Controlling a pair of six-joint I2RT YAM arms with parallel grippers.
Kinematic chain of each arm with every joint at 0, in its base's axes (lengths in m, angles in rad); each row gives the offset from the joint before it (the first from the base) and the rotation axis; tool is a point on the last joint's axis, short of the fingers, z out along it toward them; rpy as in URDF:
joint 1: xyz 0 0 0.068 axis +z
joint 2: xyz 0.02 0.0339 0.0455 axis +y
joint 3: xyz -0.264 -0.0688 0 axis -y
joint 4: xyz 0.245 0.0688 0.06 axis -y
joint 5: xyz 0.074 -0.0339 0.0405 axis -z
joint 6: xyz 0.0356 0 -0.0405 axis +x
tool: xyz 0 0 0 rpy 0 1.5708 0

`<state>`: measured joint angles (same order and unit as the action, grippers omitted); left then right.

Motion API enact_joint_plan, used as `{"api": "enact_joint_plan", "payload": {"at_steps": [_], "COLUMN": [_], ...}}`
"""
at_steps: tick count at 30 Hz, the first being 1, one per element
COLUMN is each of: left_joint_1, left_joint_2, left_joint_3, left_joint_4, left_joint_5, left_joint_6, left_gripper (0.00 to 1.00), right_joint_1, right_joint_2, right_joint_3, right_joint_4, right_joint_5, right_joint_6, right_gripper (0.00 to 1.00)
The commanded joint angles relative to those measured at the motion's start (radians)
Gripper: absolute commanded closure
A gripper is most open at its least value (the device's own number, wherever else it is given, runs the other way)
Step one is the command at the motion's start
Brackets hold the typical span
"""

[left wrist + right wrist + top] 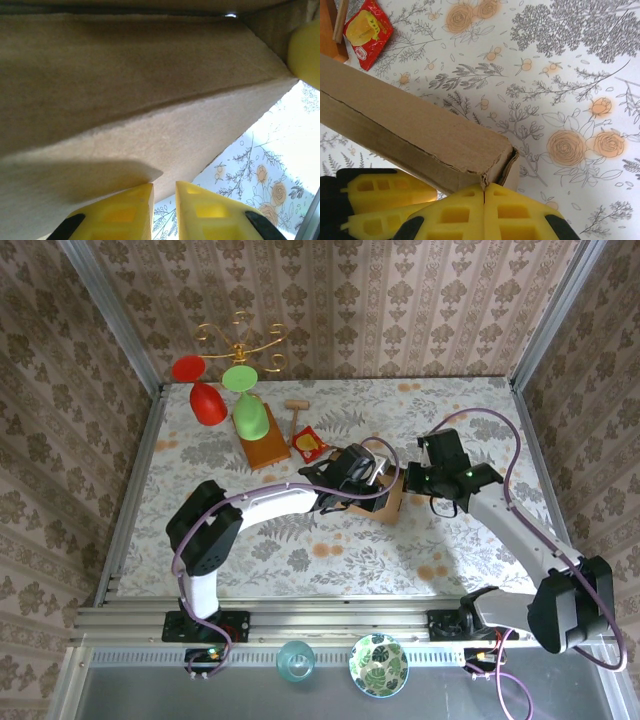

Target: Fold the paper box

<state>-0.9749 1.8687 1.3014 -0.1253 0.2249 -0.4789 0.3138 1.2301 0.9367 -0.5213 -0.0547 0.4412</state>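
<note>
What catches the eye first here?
The brown box mid-table, where both arms meet; the right gripper sits at its corner. At the far side, left of centre, a red goblet and a green goblet near a gold stand, plus a red packet.

Your left claw [164, 192] sits narrowly parted just beside the paper box [125, 75], and your right claw [484, 194] is pinched fully together at that box's end corner.
</note>
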Motion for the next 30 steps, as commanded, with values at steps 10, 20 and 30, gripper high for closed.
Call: {"api": "enact_joint_plan", "payload": {"at_steps": [10, 20, 30], "left_joint_1": [-0.018, -0.022, 0.103], "left_joint_2": [0.054, -0.040, -0.423], "left_joint_3": [0.002, -0.040, -0.177], "left_joint_4": [0.166, 0.173, -0.031], "left_joint_5": [-0.106, -0.101, -0.045], "left_joint_6": [-0.010, -0.037, -0.028], "left_gripper": [0.80, 0.72, 0.66], "right_joint_1": [0.054, 0.040, 0.022], "right_joint_2": [-0.039, 0.029, 0.109], "right_joint_3": [-0.049, -0.040, 0.000], "right_joint_4": [0.099, 0.142, 0.177], "right_joint_5": [0.074, 0.101, 0.092], "right_joint_6": [-0.221, -0.262, -0.259], "right_gripper": [1.00, 1.00, 1.00]}}
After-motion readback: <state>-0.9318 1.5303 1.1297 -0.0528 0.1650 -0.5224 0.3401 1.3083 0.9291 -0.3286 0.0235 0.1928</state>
